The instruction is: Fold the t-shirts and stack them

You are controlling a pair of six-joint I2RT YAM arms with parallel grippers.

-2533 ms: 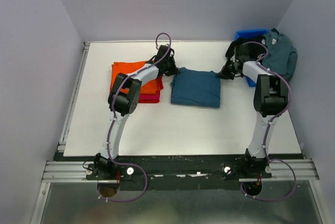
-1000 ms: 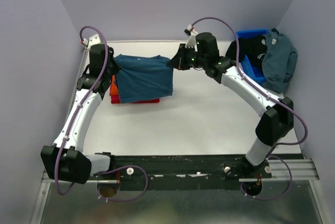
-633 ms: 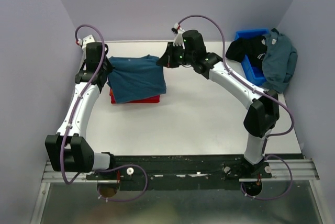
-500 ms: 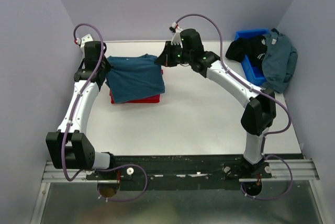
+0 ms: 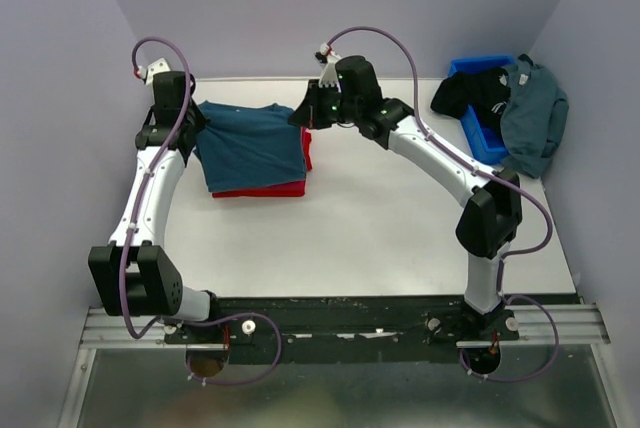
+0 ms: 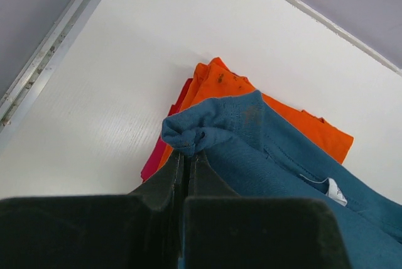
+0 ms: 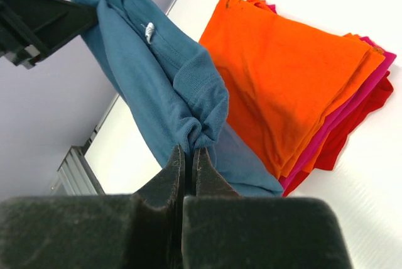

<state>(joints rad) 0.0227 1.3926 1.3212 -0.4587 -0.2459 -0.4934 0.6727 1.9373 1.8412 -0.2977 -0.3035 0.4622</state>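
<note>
Teal t-shirt (image 5: 250, 143), folded, is hanging slack just above the orange-topped stack (image 7: 289, 74) on the bench (image 5: 380, 218), its long axis running from left tool (image 6: 186, 156) to right tool (image 7: 187, 153), each pinching one end corner fully closed.

Far-left corner obstructed: the teal t-shirt (image 5: 250, 143) spans between the left gripper (image 5: 192, 128) and the right gripper (image 5: 297, 118), each pinching one end of it, directly above the folded stack (image 5: 262, 188), with the left wall (image 5: 60, 148) close beside the left arm (image 5: 150, 198). Far-right corner taken by the blue bin (image 5: 470, 66), with the black shirt (image 5: 470, 93) and the grey-blue shirt (image 5: 530, 113) draped over it. The right arm (image 5: 430, 163) crosses diagonally from near right to far centre; bare table (image 5: 330, 238) lies between the two arms, in the middle and along the near side.
</note>
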